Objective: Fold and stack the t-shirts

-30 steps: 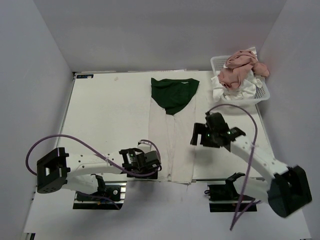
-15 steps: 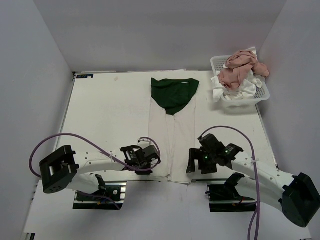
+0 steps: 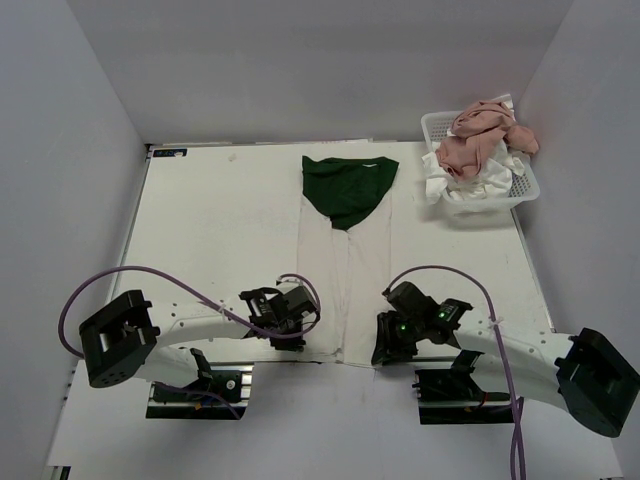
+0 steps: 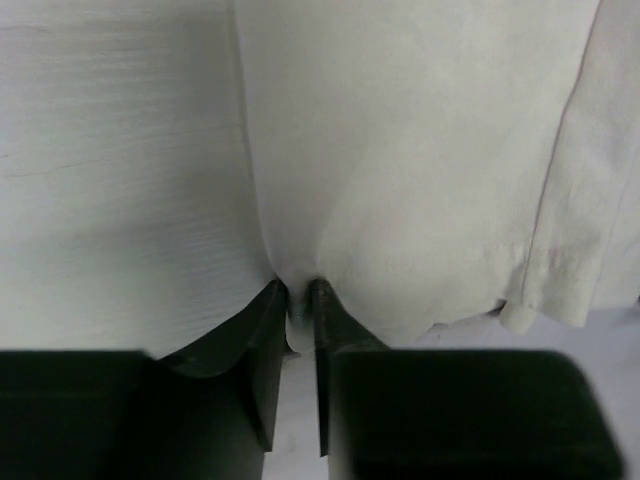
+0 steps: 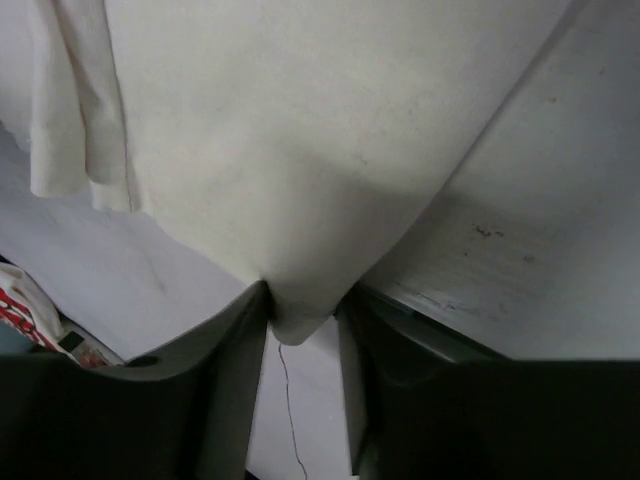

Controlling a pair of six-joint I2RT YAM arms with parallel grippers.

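Observation:
A white t-shirt (image 3: pixel 350 285) with dark green sleeves and collar (image 3: pixel 348 188) lies on the table as a long narrow strip, green end at the far side. At its near left corner my left gripper (image 3: pixel 306 322) is shut on the hem. The left wrist view has a thin fold of white cloth (image 4: pixel 400 200) pinched between the left gripper's (image 4: pixel 297 292) tips. My right gripper (image 3: pixel 384 336) sits at the near right corner. In the right wrist view the shirt's corner (image 5: pixel 300 200) is drawn into a point between the right gripper's (image 5: pixel 303 305) fingers, which press on it from both sides.
A white latticed basket (image 3: pixel 432 122) stands at the back right, holding a dusty pink shirt (image 3: pixel 480 135) and white cloth (image 3: pixel 455 190). The table's near edge (image 3: pixel 300 365) runs just on the near side of both grippers, with the arm bases below it. Grey walls close in the table.
The right arm swung from mid-table down to the shirt's near right corner and closed on it. The left gripper closed on the near left corner.

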